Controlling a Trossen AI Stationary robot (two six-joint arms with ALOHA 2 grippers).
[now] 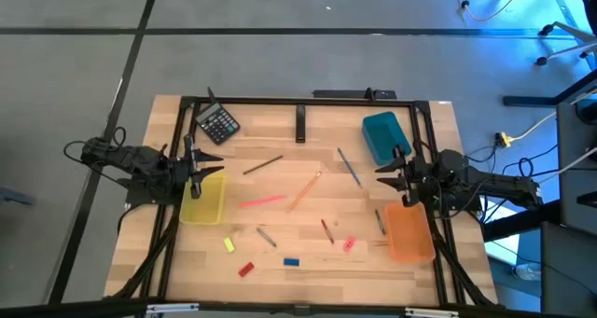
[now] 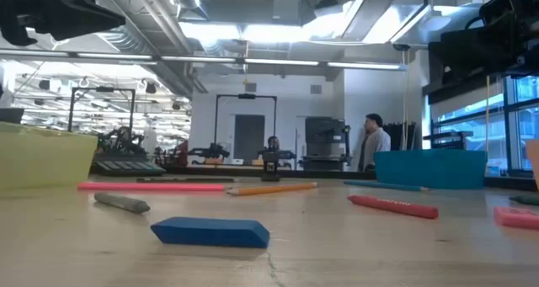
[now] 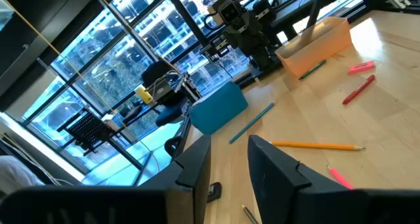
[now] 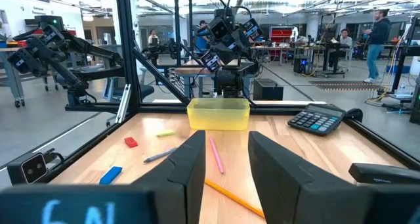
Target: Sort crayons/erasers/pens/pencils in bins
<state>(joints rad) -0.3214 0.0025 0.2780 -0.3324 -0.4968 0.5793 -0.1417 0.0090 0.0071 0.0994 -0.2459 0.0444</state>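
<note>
Both end effectors wait at the sides of the pale wooden desk [image 1: 308, 262], and both are empty. On the left, the left end effector [image 1: 193, 170] hangs over the see-through yellow plastic bin [image 1: 202, 199]. Its own wrist view shows its two dark fingers [image 3: 197, 165] a little way apart with nothing between them. On the right, the right end effector [image 1: 399, 172] sits between the solid teal plastic bin [image 1: 383, 135] and the see-through orange plastic bin [image 1: 409, 230]. Its fingers [image 4: 187, 161] also stand a little apart and hold nothing.

It looks like the sorting has not really begun, or one pick is about to start. Almost everything lies loose on the desk. The bins look empty from above, though I cannot be sure.

The four erasers are short, chunky blocks near the front edge: the yellow eraser [image 1: 229, 245], the red eraser [image 1: 246, 269], the blue eraser [image 1: 291, 261] and the pink eraser [image 1: 350, 243]. The blue one looks smooth, with slanted ends. The other things are long thin sticks, like a bright pink stick [image 1: 262, 201], an orange-yellow pencil [image 1: 304, 191], a thin blue stick [image 1: 349, 166] and a red crayon [image 1: 326, 229].

Next, I think one arm must reach toward the middle, come down over one piece and close on it. The erasers are small and low, so the fingers must go right down to the wood. The thin sticks could roll away.

A black calculator with buttons [image 1: 218, 124] lies at the back left and belongs in no bin.
</note>
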